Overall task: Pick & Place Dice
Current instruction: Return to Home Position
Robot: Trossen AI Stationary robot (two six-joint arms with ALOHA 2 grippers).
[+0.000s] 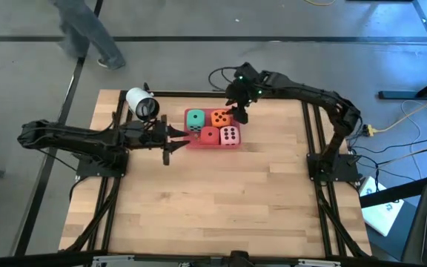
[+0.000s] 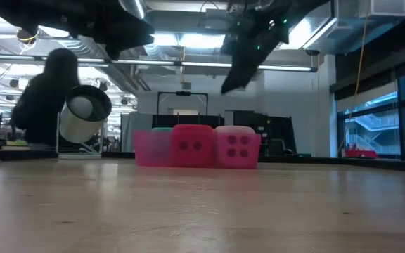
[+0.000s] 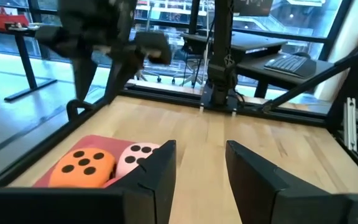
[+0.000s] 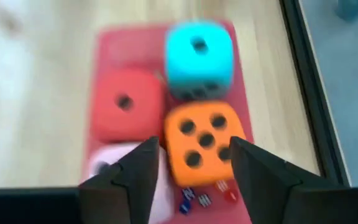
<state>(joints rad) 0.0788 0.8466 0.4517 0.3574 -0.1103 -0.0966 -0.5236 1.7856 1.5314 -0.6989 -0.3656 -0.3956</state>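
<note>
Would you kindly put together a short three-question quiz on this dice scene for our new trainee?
1. True or false: the orange die, teal die, red die and pale pink die all sit in the pink tray.
2. Which die shows between the fingers of the right claw in its wrist view? A) teal die B) orange die C) red die
3. Fill in: the left claw, beside the tray, has its fingers ___ (open or shut).

Key: 1 true; 2 B; 3 open.
</note>
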